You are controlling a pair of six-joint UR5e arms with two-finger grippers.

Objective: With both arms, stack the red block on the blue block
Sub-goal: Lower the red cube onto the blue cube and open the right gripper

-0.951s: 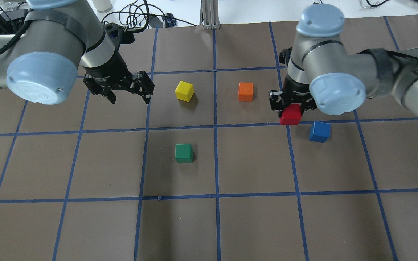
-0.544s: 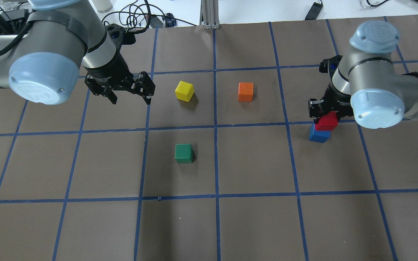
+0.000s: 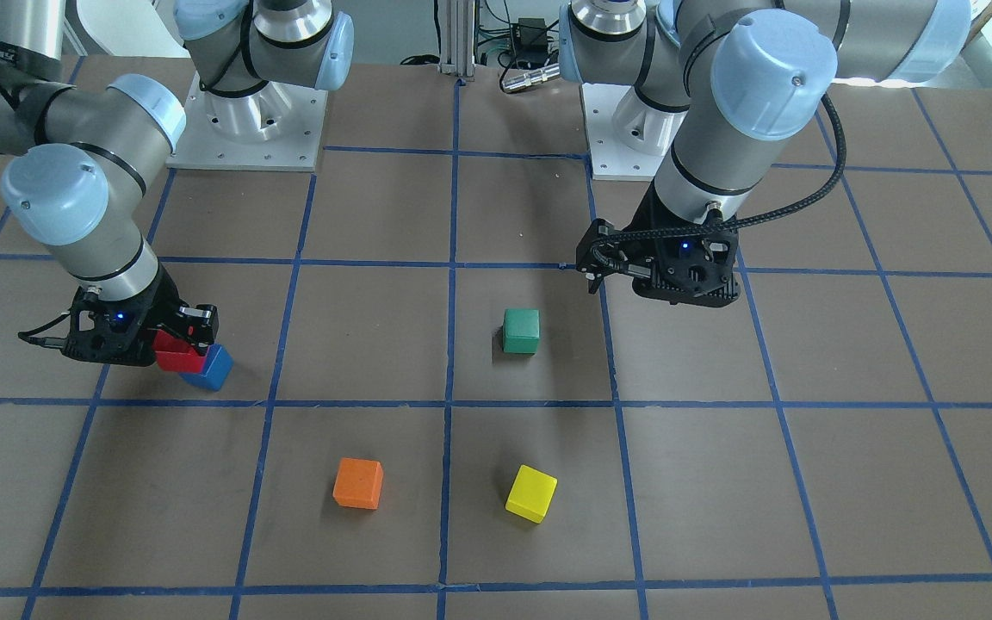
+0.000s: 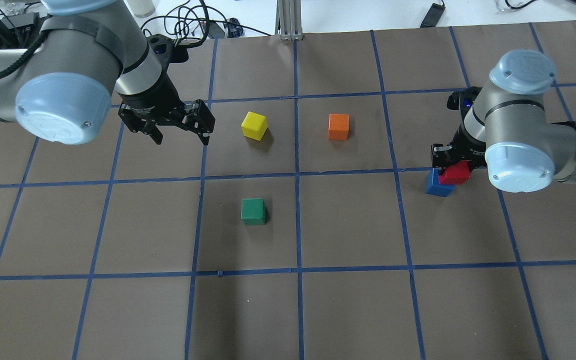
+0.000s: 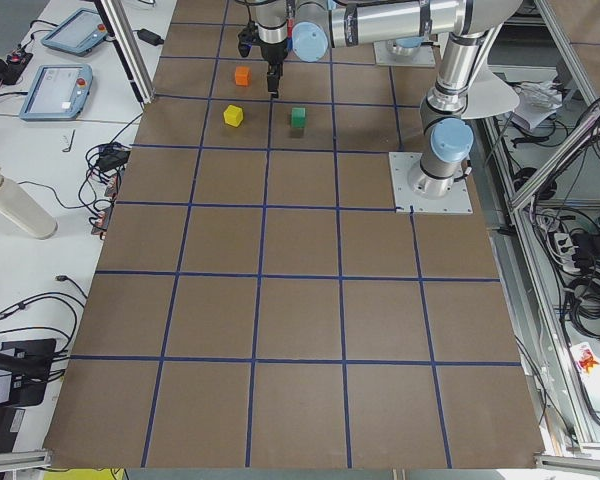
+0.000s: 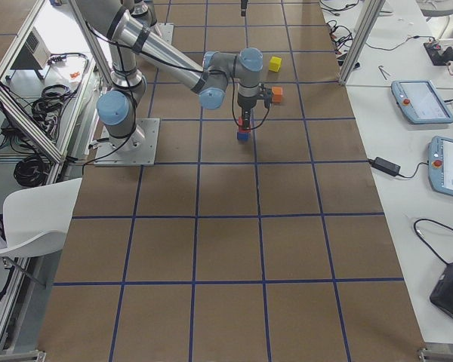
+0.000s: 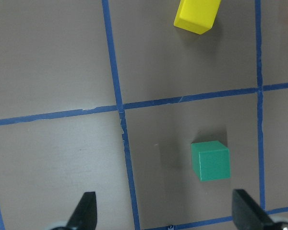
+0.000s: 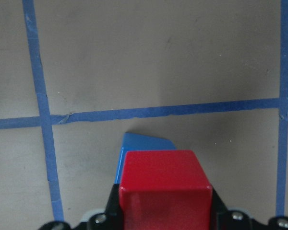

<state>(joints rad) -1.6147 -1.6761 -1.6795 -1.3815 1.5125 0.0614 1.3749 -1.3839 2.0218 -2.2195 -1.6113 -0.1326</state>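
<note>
since the earlier frames the right gripper (image 4: 452, 164) has carried the red block (image 4: 455, 174) sideways and down to the blue block (image 4: 435, 186); the left gripper (image 4: 180, 137) has barely shifted.

overhead: the red block is clamped in the right gripper and overlaps the blue block's top, offset toward the arm; contact cannot be confirmed. the left gripper is spread wide, holding nothing, above the brown paper surface (image 4: 348, 310), which is gridded with blue tape (image 4: 298, 225).

front-facing: orange cube (image 3: 358, 483), yellow cube (image 3: 531, 493) and green cube (image 3: 520, 331) lie apart in separate squares. both arm bases sit on metal plates (image 3: 306, 151).

exterior left: a white bench runs alongside the table, with teach pendants (image 5: 55, 90) and loose cables (image 5: 25, 300) on it.

exterior right: a white chair (image 6: 30, 219) stands off the table on the robot's side.

left wrist: the fingertips are far apart, with the green cube on the paper between them.

right wrist: the red block fills the jaws, and a blue corner shows beyond it.
</note>
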